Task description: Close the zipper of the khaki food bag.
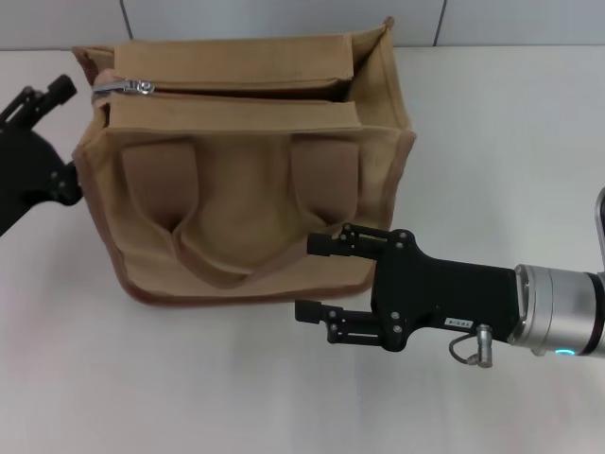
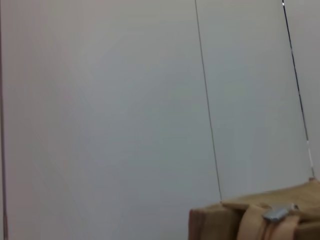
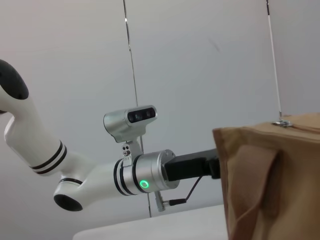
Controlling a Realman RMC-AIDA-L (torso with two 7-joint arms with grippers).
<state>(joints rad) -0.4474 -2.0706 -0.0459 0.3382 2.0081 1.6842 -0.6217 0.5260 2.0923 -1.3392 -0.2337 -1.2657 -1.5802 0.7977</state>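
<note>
The khaki food bag (image 1: 241,180) stands upright in the middle of the head view, its handles hanging down the front face. The zipper (image 1: 236,93) runs along the top between the flaps, and a dark gap shows at its right end. The silver slider (image 1: 132,87) sits at the left end; it also shows in the left wrist view (image 2: 277,214) and the right wrist view (image 3: 282,122). My left gripper (image 1: 43,97) is open just left of the bag's top left corner, apart from the slider. My right gripper (image 1: 314,277) is open and empty at the bag's lower right front corner.
The bag stands on a white table (image 1: 492,142) with a grey panelled wall (image 1: 284,19) close behind it. In the right wrist view the left arm (image 3: 145,175), with its wrist camera and green light, reaches behind the bag (image 3: 270,180).
</note>
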